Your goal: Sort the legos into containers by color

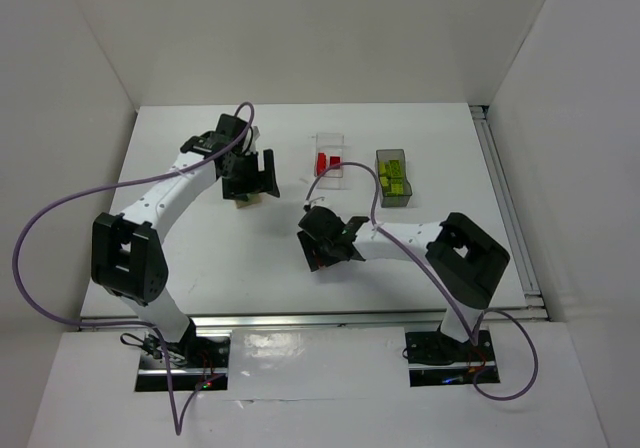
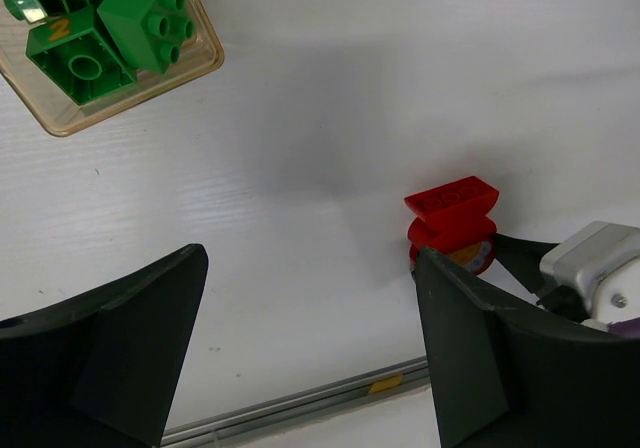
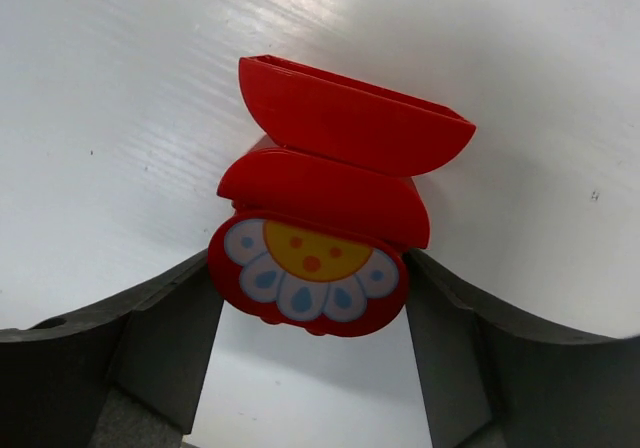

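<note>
Near the middle of the worktop (image 1: 240, 268), my right tool (image 1: 320, 256) gripped the red flower piece (image 3: 320, 208) by its sides for carrying to the clear bin (image 1: 330, 140), while my left tool (image 2: 310, 358) hung open.

Top view, on the white worktop (image 1: 200, 258): a translucent orange-tan plastic bin (image 2: 190, 68) of dark green lego bricks (image 2: 110, 28) at left, a clear colourless plastic bin (image 1: 330, 140) of red lego bricks (image 1: 327, 161) at centre, a smoky dark grey plastic bin (image 1: 390, 154) of yellow-green lego bricks (image 1: 393, 175) at right. Lower centre, a red round lego piece (image 3: 320, 198) sits between the fingers of the right end effector (image 3: 310, 273).
</note>
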Available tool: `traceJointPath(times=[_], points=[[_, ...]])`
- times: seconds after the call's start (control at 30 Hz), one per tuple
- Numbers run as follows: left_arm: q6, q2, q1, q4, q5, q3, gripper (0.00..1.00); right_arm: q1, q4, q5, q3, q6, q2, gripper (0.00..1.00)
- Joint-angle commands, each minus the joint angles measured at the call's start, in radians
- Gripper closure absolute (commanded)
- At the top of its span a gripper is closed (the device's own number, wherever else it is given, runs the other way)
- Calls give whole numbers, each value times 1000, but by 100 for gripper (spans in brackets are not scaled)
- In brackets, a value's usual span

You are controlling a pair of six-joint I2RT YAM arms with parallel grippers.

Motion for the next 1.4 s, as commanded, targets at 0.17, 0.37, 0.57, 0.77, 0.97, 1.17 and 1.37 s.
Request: traceJointPath(times=[0.17,0.37,0.57,0.77,0.97,1.17,1.37], points=[[22,5,-11,37,146,-54,4,7,27,138,-35,9,-143,44],[61,32,-43,147,516,-85,0,7,93,22,-205,-140,-442,45],[-4,52,-121,353,727,-135,0,7,26,3,-179,-141,-502,45],[-24,83,-158,477,805,-169,0,7,26,-15,-170,-141,-515,45],[39,158,-199,456,856,-160,7,7,26,-6,-149,-141,-515,45],[84,193,-236,390,853,-121,25,7,26,14,-149,-141,-505,45],[74,193,-236,410,885,-121,85,7,35,23,-150,-141,-484,45]])
